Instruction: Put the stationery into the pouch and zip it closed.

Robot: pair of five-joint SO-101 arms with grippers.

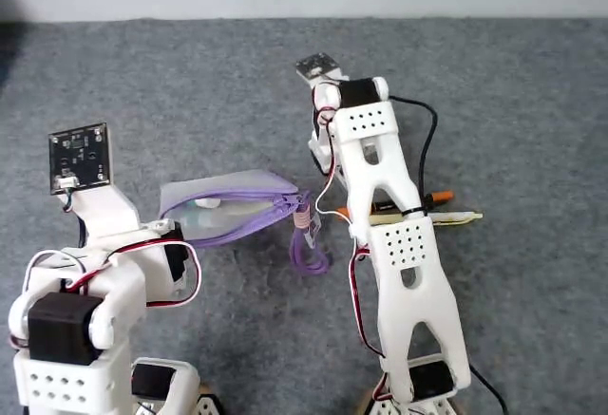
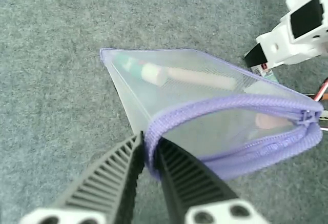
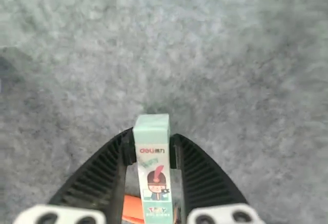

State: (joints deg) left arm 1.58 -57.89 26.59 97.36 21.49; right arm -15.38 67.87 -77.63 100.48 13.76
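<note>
Lying on the grey bench (image 1: 532, 102), the translucent, purple-zipped pouch (image 1: 233, 208) runs its long axis left to right, its open mouth running along its length, with a pale stick-shaped item (image 2: 174, 74) lengthwise inside. The left claw (image 2: 148, 149) is pinched on the zipper edge at the pouch's left end. The right claw (image 3: 151, 142) clamps a mint-green eraser (image 3: 152, 172), its length pointing out past the fingertips. What may be pens (image 1: 454, 208) lie under that arm.

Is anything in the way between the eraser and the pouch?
Nothing visible is. The right hand holds the eraser over bare mat. The left hand pinches the pouch by its open zip edge. The purple strap lies at the pouch's end, not across the opening.
</note>
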